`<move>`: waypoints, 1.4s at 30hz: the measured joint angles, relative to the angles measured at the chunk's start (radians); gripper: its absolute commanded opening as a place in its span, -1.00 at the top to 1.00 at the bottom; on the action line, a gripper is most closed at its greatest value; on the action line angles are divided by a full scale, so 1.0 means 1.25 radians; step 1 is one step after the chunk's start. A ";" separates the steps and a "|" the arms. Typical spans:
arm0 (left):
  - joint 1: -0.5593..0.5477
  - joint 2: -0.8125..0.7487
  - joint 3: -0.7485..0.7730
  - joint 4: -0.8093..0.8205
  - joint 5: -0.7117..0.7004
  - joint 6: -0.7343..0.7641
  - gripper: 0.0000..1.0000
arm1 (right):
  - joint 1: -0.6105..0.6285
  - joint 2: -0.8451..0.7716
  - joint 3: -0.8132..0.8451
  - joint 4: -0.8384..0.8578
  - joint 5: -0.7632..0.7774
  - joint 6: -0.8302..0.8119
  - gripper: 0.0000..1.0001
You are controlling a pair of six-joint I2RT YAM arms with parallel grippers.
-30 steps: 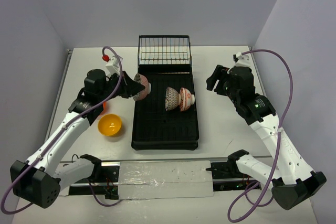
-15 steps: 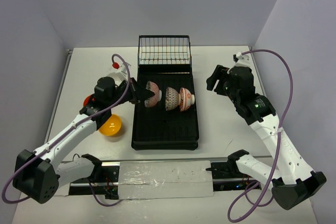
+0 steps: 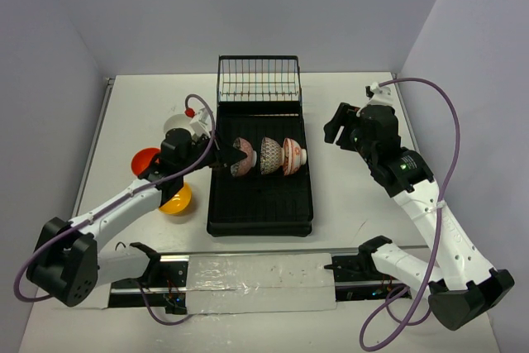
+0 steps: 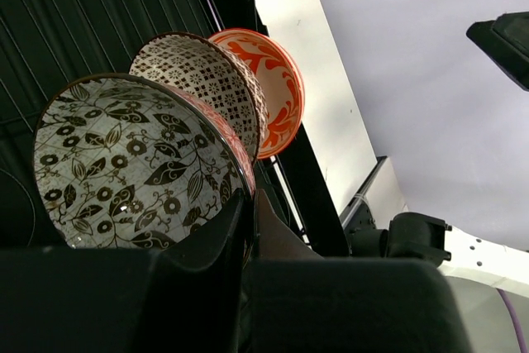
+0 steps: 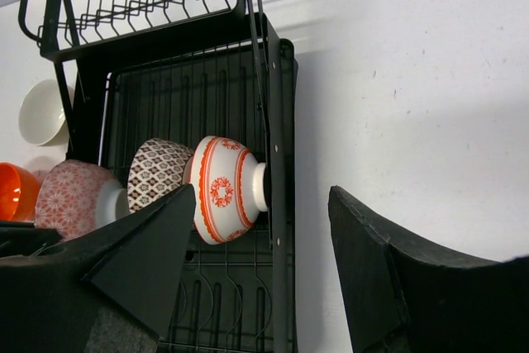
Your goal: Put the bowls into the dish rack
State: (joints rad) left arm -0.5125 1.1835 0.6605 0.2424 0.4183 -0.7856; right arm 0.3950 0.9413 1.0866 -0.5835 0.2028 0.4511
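The black dish rack (image 3: pixel 260 200) lies mid-table with its wire basket (image 3: pixel 258 80) at the far end. Three bowls stand on edge in it: pinkish (image 3: pixel 242 157), grey-brown patterned (image 3: pixel 270 155), red-on-white (image 3: pixel 291 156). My left gripper (image 3: pixel 223 155) is shut on the pinkish bowl's rim (image 4: pixel 240 163), holding it just short of the patterned bowl (image 4: pixel 207 80). The white (image 3: pixel 178 124), red-orange (image 3: pixel 145 159) and yellow-orange (image 3: pixel 176 200) bowls sit on the table left of the rack. My right gripper (image 3: pixel 339 130) is open and empty, right of the rack, beside the red-on-white bowl (image 5: pixel 223 192).
The rack's near half (image 3: pixel 260 212) holds no bowls. The left arm reaches over the yellow-orange and red-orange bowls. White walls close in the table at the back and sides. A taped strip (image 3: pixel 260 274) runs along the near edge between the arm bases.
My left gripper has carried the pinkish bowl rightward from the rack's left edge into the rack, close to the patterned bowl. The right arm has not moved.
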 measured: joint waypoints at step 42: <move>-0.027 0.153 -0.029 0.229 0.008 -0.060 1.00 | 0.007 0.020 0.000 0.000 0.014 0.000 -0.46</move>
State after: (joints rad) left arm -0.5465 1.3743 0.6247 0.5282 0.4286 -0.8600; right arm 0.4034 0.9665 1.0863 -0.5838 0.2207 0.4511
